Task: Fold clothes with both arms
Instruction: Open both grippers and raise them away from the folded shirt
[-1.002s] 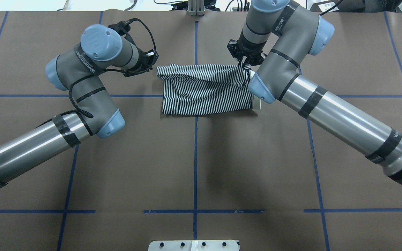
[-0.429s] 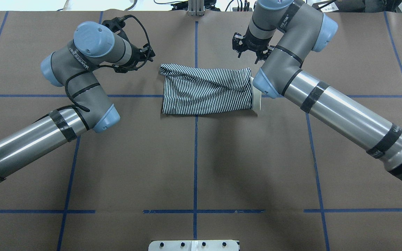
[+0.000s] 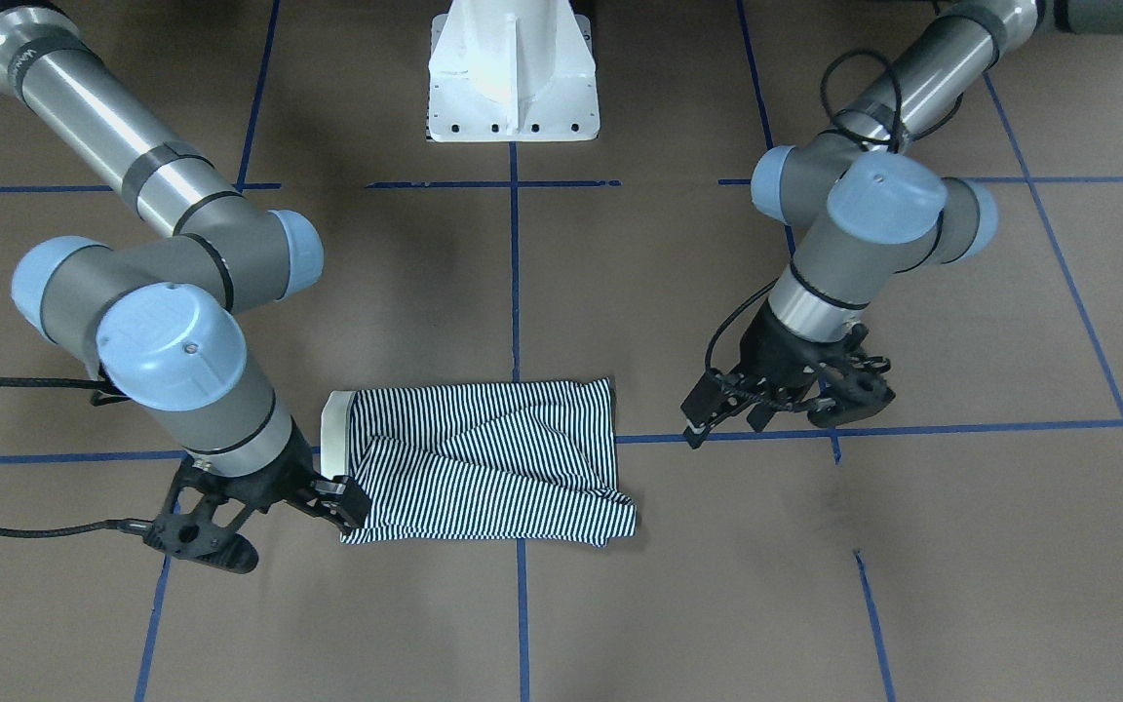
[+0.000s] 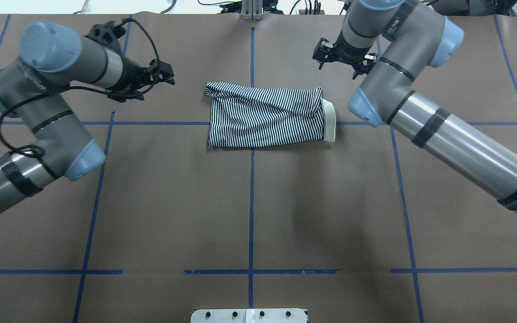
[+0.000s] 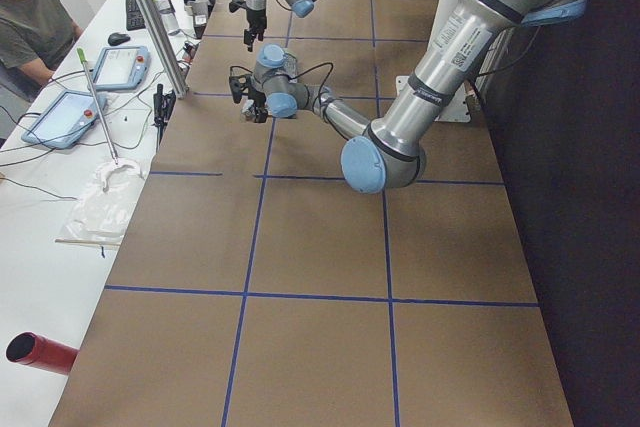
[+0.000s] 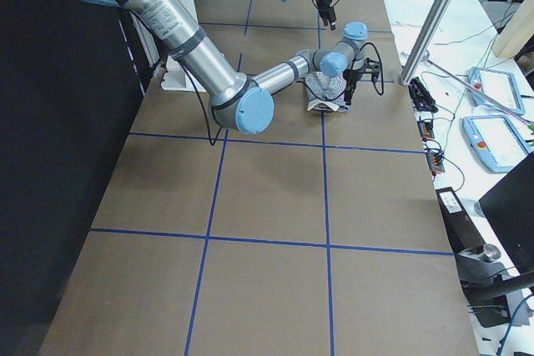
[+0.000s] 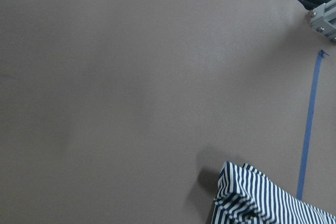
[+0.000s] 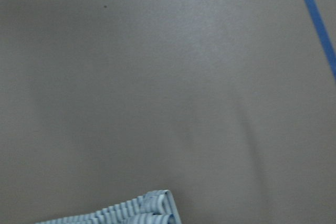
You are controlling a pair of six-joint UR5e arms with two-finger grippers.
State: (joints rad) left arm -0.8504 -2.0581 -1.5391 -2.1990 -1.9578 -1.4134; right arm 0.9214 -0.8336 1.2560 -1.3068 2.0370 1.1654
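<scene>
The striped polo shirt (image 4: pixel 263 117) lies folded into a flat rectangle on the brown table, with its cream collar (image 4: pixel 329 121) showing at its right end. It also shows in the front-facing view (image 3: pixel 484 468). My left gripper (image 4: pixel 168 75) is open and empty, off the shirt's left end with a gap between them. My right gripper (image 4: pixel 338 68) is open and empty, raised beyond the shirt's far right corner. The left wrist view shows only a shirt corner (image 7: pixel 262 198). The right wrist view shows only a shirt edge (image 8: pixel 131 209).
The brown table cover (image 4: pixel 249 202) carries a grid of blue tape lines. The white pedestal base (image 3: pixel 513 73) stands on the robot's side. Tablets and cables lie on a side bench (image 6: pixel 492 131) beyond the far table edge.
My right gripper let go of the shirt's far right corner and rose away to the right. My left arm drew back to the left, away from the shirt. The shirt settled flat.
</scene>
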